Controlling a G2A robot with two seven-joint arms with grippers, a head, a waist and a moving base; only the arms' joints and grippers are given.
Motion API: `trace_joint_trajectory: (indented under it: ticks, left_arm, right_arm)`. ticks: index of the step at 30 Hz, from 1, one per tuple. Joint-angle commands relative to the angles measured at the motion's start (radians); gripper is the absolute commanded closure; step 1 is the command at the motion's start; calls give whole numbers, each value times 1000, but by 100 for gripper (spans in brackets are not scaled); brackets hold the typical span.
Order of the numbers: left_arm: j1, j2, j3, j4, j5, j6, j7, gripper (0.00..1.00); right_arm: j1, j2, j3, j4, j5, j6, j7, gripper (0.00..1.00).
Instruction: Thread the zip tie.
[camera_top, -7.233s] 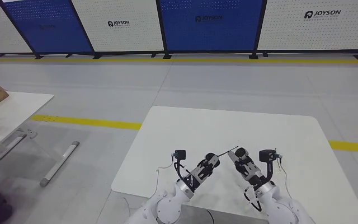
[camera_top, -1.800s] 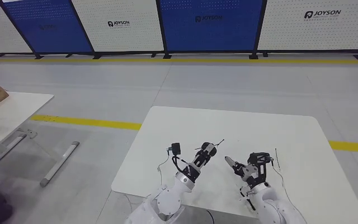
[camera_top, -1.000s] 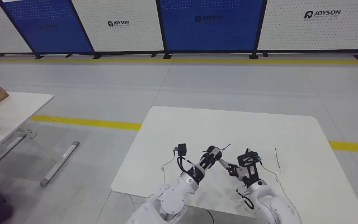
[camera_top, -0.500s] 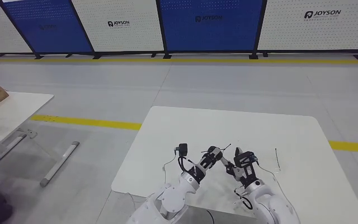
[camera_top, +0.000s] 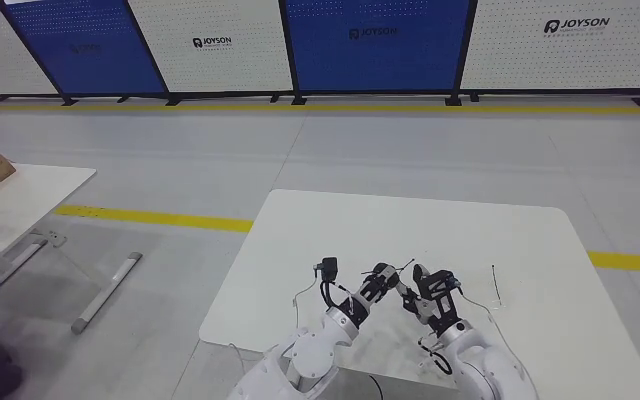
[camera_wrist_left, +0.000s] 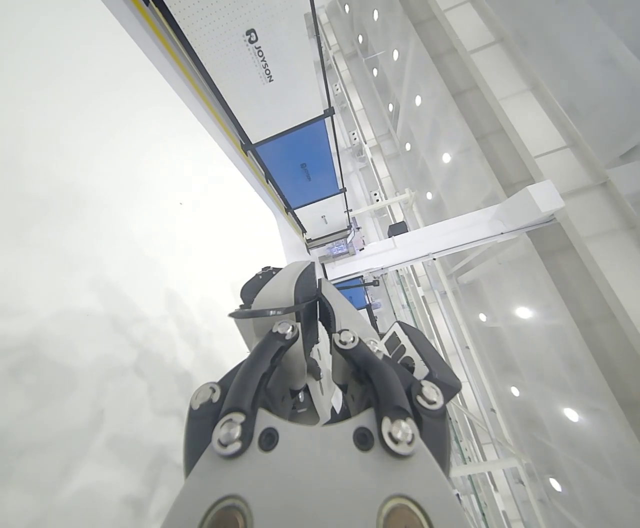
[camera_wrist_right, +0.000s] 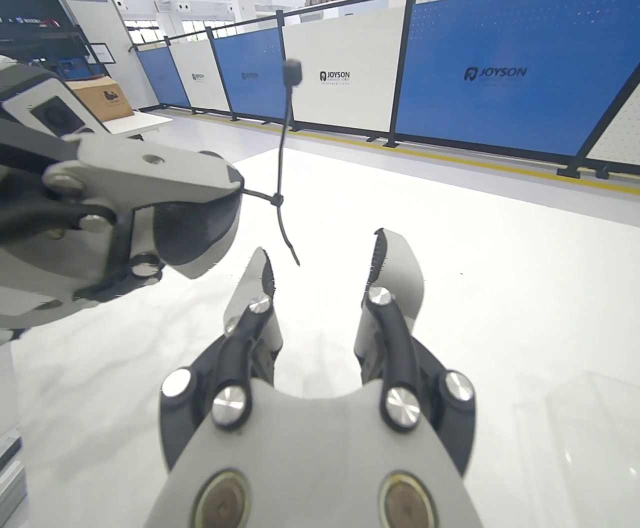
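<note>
Zip ties, two joined in air: first tie (camera_wrist_right: 257, 195) pinched between closed fingers of left gripper (camera_wrist_right: 232, 192); second tie (camera_wrist_right: 283, 145) passes through its head, tip hanging just above right gripper (camera_wrist_right: 322, 252), whose fingers are spread apart and empty. One thin black strip (camera_top: 495, 283) lies on table (camera_top: 330, 230), well apart from both grippers. Since 1.8 s ago, right gripper has come slightly lower, just beside left gripper; strip unmoved.

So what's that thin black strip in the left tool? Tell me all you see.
Two thin black plastic zip ties, held in the air above the white table. The shut left tool pinches a short sideways stretch ending in a small block; a longer, bowed stretch crosses there, square head on top, pointed tip below, just clear of the open right tool. The two ties are joined.
</note>
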Motion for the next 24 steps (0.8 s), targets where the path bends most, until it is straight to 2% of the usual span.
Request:
trace_joint_trajectory:
  ticks: [1,14,17,24]
  left_arm:
    - [1,0,0,-1,-4,7,-6,100]
    - [5,-1,0,-6,-4,24,-17,100]
    - [5,-1,0,-6,-4,26,-17,100]
    - [6,-3,-1,-7,-7,22,-16,100]
  right_arm:
    - [1,0,1,0,3,-3,2,63]
    - [10,0,-4,8,4,-24,20,80]
    - [11,0,-4,9,5,-30,23,100]
    - [13,1,-4,12,15,-47,32,100]
